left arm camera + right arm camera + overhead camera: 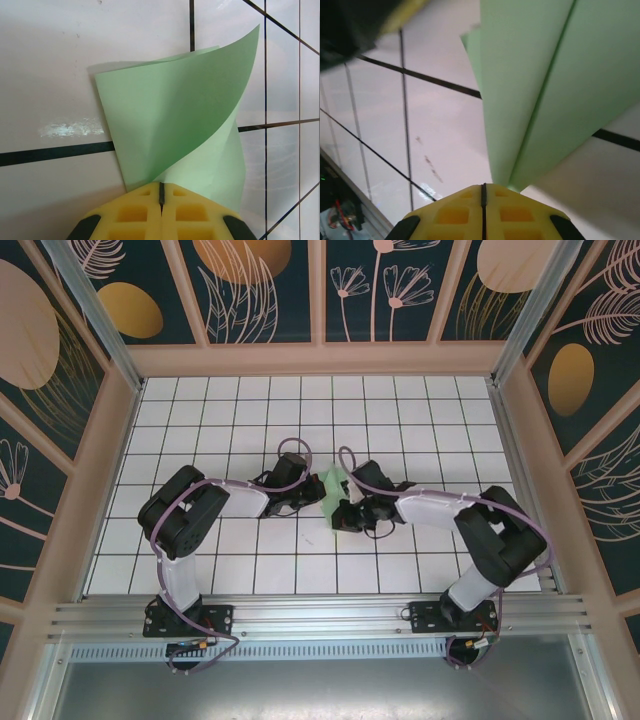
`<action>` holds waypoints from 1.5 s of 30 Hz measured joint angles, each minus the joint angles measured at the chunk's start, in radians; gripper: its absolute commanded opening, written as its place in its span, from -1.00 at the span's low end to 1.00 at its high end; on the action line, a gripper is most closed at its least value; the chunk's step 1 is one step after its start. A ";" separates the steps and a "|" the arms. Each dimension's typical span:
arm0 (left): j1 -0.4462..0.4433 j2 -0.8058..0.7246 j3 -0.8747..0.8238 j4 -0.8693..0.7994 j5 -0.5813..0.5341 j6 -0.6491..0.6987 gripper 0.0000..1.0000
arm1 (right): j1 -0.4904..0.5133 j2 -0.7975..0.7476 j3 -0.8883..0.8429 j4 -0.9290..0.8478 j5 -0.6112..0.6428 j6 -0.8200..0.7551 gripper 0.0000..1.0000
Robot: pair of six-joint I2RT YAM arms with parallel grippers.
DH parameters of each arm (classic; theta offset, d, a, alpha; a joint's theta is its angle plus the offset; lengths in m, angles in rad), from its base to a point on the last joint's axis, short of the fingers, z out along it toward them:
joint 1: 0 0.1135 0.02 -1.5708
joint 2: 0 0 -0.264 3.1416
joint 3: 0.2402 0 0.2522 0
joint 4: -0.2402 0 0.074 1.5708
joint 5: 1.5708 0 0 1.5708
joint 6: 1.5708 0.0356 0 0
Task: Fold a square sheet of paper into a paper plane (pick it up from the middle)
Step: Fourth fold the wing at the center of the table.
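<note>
The pale green sheet of paper (332, 486) is held up off the grid table between the two arms. It is folded and curls in a twist (170, 120). My left gripper (161, 186) is shut on its lower edge, and the paper spreads out from both yellow pads; this gripper (318, 494) sits at the sheet's left side. From the right wrist the sheet (545, 85) shows a long straight crease. Its narrow end runs down behind the right pad, beside the seam of my shut right gripper (483, 187), which sits low beside the paper (341, 513).
The white table with black grid lines (250, 400) is walled by patterned panels (90, 330) on three sides. A metal rail (320, 618) carrying both arm bases runs along the near edge. Purple cables (295, 445) loop above both wrists.
</note>
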 measured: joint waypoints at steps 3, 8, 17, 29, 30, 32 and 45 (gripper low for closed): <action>0.000 0.000 0.000 0.000 0.000 0.002 -1.00 | -0.085 -0.024 0.040 0.032 -0.027 0.002 -0.83; 0.000 0.000 0.000 0.000 0.003 0.003 -1.00 | -0.149 0.053 0.158 0.078 -0.051 -0.002 -0.84; 0.000 0.001 0.000 0.001 0.004 0.003 -1.00 | -0.162 0.251 0.230 0.098 -0.064 -0.007 -0.85; 0.001 0.004 0.003 0.001 0.011 0.018 -1.00 | -0.170 0.335 0.253 0.101 -0.040 -0.028 -0.85; 0.001 0.004 0.004 -0.001 0.011 0.019 -1.00 | -0.170 0.333 0.253 0.101 -0.041 -0.029 -0.84; 0.001 0.004 0.006 -0.004 0.011 0.022 -1.00 | -0.170 0.329 0.253 0.101 -0.040 -0.028 -0.84; 0.001 0.011 0.024 -0.023 0.019 0.030 -1.00 | -0.222 0.323 0.348 0.111 -0.126 -0.036 -0.84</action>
